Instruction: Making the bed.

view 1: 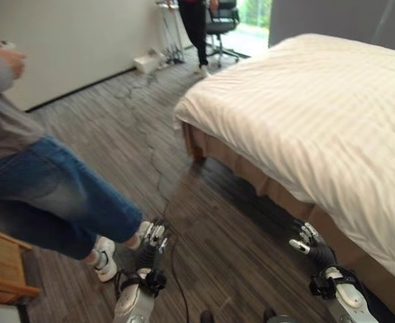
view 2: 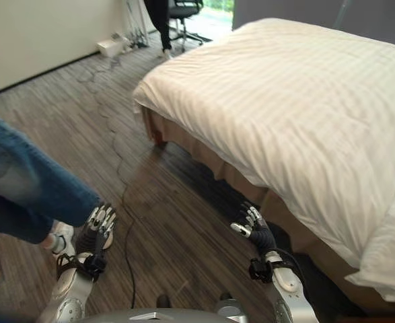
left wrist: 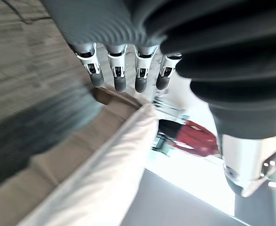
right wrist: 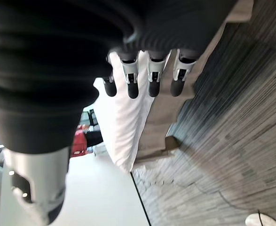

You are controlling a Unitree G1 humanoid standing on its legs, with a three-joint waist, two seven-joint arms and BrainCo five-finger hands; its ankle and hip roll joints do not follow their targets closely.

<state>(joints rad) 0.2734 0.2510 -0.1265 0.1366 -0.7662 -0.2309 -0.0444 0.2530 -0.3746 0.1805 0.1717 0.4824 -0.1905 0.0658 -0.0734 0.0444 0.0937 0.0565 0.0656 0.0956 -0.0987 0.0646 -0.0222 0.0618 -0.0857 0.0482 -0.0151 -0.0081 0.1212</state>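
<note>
Both hands hang low over the floor with fingers relaxed and nearly straight, holding nothing: the left hand (view 1: 150,243) nearest the person in jeans (view 1: 56,195), the right hand (view 2: 254,225) closer to the bed. Just beyond the right hand's fingertips (right wrist: 149,89) runs the tan bed base (view 2: 210,168), not touched, and above it the cream duvet (view 2: 298,114) drapes over the side, its hem overhanging the base. The left hand's fingers (left wrist: 121,80) point toward the same bedside from further off.

To do this step well, I would judge the robot should close in on the bedside first, raise both hands to the duvet's hem, pinch the edge at two spaced points, and draw it evenly so the stripes lie straight.

Beyond the bed's far corner stand an office chair (view 1: 223,20) and a second person (view 1: 196,30).
</note>
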